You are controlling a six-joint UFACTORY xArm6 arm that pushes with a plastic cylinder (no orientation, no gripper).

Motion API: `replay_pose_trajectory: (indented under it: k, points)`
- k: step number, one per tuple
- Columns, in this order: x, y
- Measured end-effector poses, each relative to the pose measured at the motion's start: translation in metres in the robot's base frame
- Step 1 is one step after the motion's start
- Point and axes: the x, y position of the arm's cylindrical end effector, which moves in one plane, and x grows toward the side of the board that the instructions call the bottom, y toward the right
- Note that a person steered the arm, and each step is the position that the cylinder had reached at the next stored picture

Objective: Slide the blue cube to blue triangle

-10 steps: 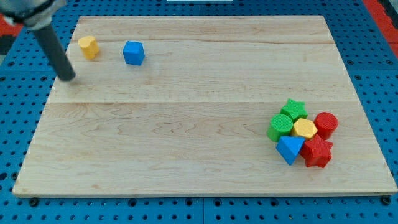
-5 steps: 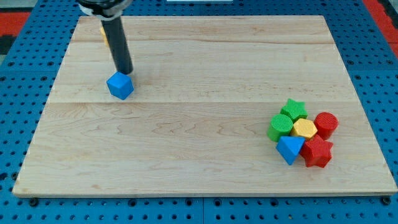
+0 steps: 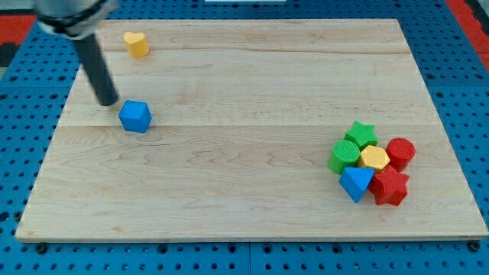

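The blue cube [image 3: 135, 116] lies at the tabletop's [image 3: 244, 206] left, well apart from the blue triangle [image 3: 355, 182] near right. No fingers are fitted; my tip [image 3: 108, 101] is placed just left of the cube. A long rightward push is called for.

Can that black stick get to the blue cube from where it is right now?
Probably yes. My tip sits just to the upper left of the blue cube, with only bare board between them, though whether they touch is unclear.
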Motion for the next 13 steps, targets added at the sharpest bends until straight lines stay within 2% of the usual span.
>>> replay_pose_trajectory:
  k: [1, 2, 5, 6, 7, 8, 9, 11, 12, 13]
  points:
    - [0.033, 0.075]
    - [0.052, 0.097]
    - [0.048, 0.096]
    - [0.083, 0.210]
    - [0.138, 0.314]
    - [0.157, 0.305]
    - [0.206, 0.262]
    - [0.219, 0.340]
    - [0.209, 0.352]
    - [0.222, 0.284]
